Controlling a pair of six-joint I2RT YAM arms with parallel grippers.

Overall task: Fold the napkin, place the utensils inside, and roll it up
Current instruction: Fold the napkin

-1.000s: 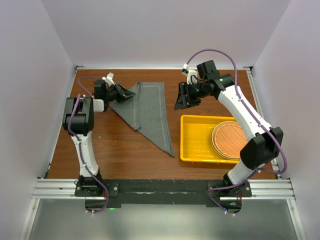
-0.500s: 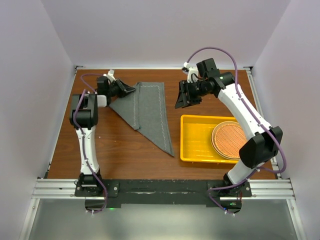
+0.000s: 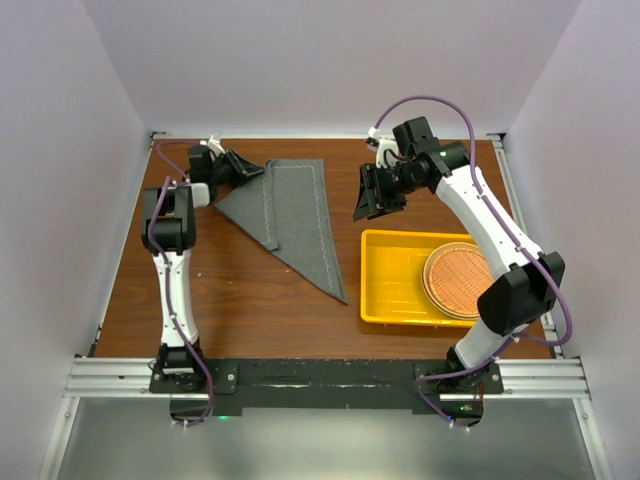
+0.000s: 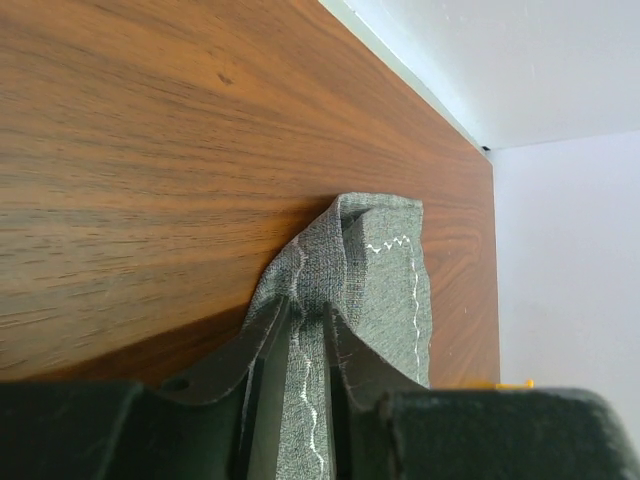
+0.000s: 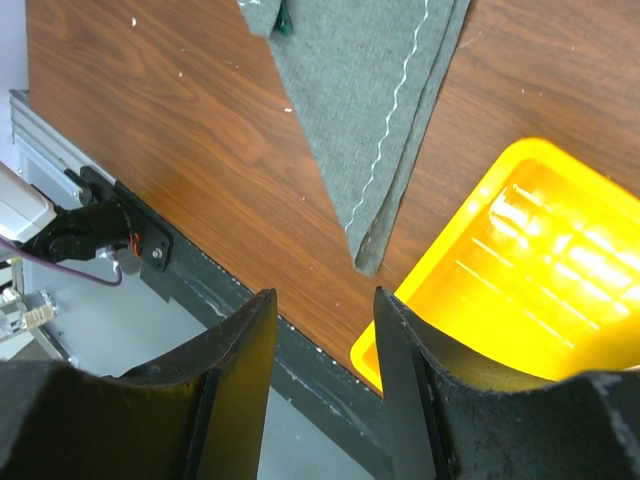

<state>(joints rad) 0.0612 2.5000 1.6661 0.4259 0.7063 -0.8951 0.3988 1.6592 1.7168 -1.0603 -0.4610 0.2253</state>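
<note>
The dark grey napkin (image 3: 290, 215) lies folded into a long triangle on the wooden table, its point toward the near edge. My left gripper (image 3: 248, 168) is shut on the napkin's far-left corner, and in the left wrist view (image 4: 305, 330) the cloth (image 4: 385, 265) is pinched between the fingers (image 4: 262, 385). My right gripper (image 3: 372, 195) is open and empty, held above the table between the napkin and the tray; the right wrist view (image 5: 322, 300) shows the napkin (image 5: 370, 100) below. A small teal-green tip (image 5: 284, 18) peeks from the napkin's edge; the rest of the utensils is hidden.
A yellow tray (image 3: 385, 275) stands right of the napkin and holds a round woven orange-brown mat (image 3: 460, 280). The tray's corner also shows in the right wrist view (image 5: 520, 280). White walls enclose the table at the back and both sides.
My left gripper has moved toward the far-left corner of the table with the napkin corner in it, dragging that side of the cloth along. The right gripper has barely shifted.
</note>
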